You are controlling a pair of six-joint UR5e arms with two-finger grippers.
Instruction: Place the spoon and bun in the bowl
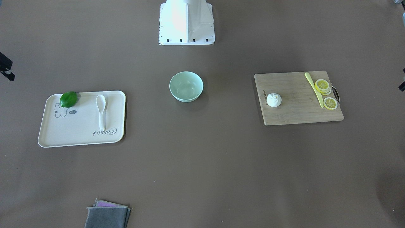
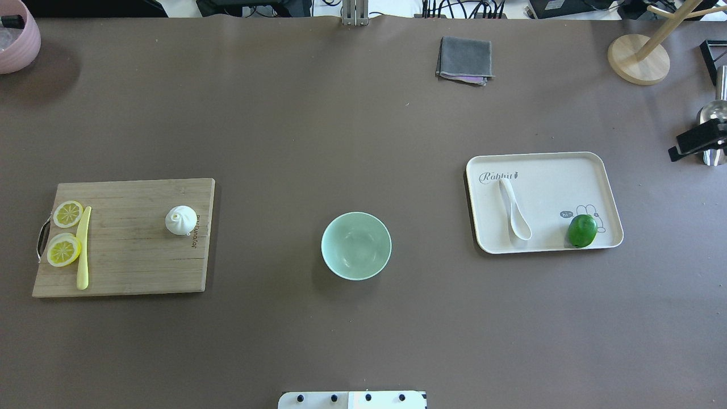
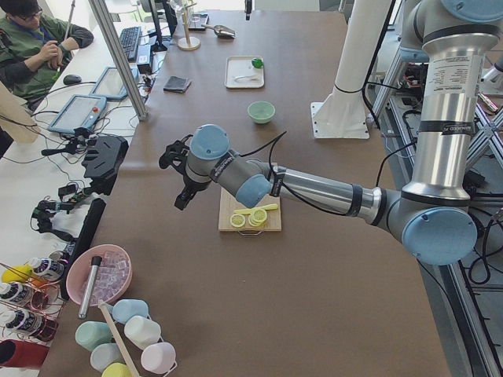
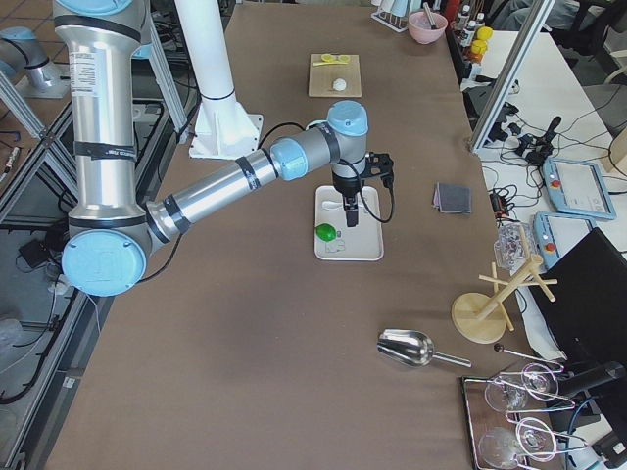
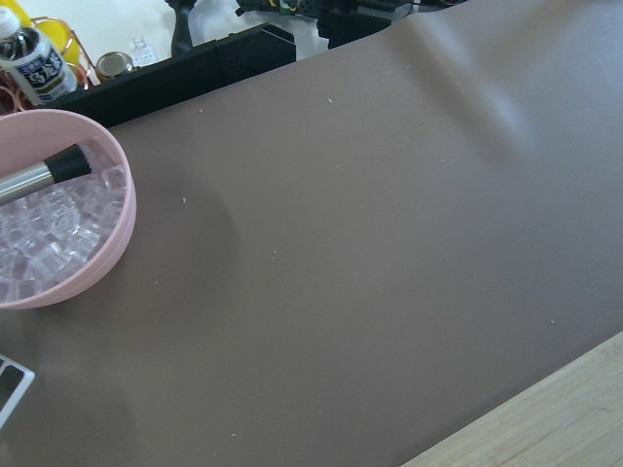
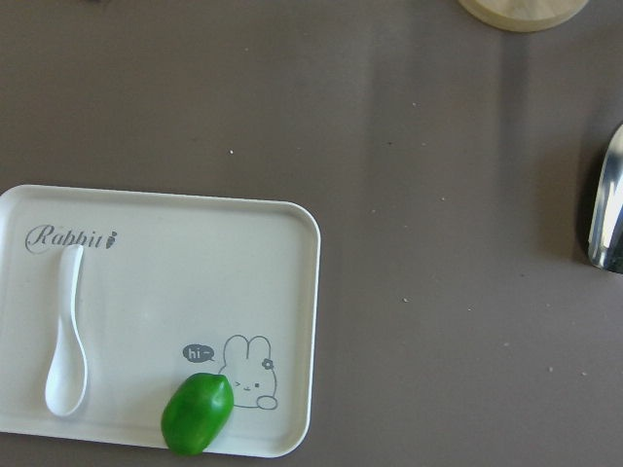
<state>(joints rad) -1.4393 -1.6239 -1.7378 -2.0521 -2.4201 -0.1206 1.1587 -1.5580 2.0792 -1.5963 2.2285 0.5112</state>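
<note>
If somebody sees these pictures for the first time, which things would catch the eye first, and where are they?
The pale mint-green bowl stands empty in the middle of the brown table. On the robot's right a white tray carries a bright green lime and a white spoon. On its left a wooden cutting board carries a white bun, yellow lemon slices and a yellow knife.
</note>
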